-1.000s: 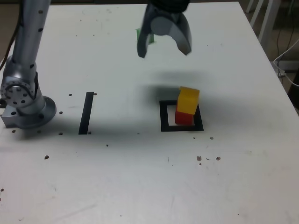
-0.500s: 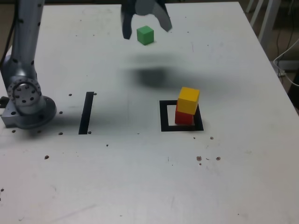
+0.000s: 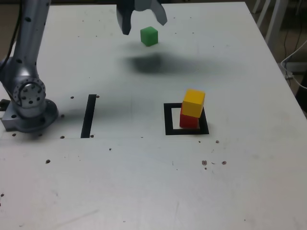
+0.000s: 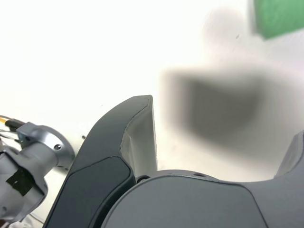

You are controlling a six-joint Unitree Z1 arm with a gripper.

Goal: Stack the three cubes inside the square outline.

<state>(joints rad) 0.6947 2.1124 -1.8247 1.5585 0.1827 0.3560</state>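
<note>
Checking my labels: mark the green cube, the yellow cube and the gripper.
green cube [image 3: 149,36]: exterior view, on its front face.
yellow cube [image 3: 194,103]: exterior view, on its front face, atop the red cube [image 3: 188,121].
gripper [image 3: 142,20]: exterior view, midway between its open fingertips.

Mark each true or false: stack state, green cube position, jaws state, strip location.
1. The yellow cube sits on the red cube inside the square outline. True.
2. The green cube is already on the stack. False: it lies alone on the table, far from the stack.
3. The gripper holds the green cube. False: its jaws are open and empty, above the cube.
4. A straight black strip lies to the exterior view's left of the outline. True.
5. The yellow cube sits perfectly flush on the red one. False: it is offset and turned slightly.
</note>
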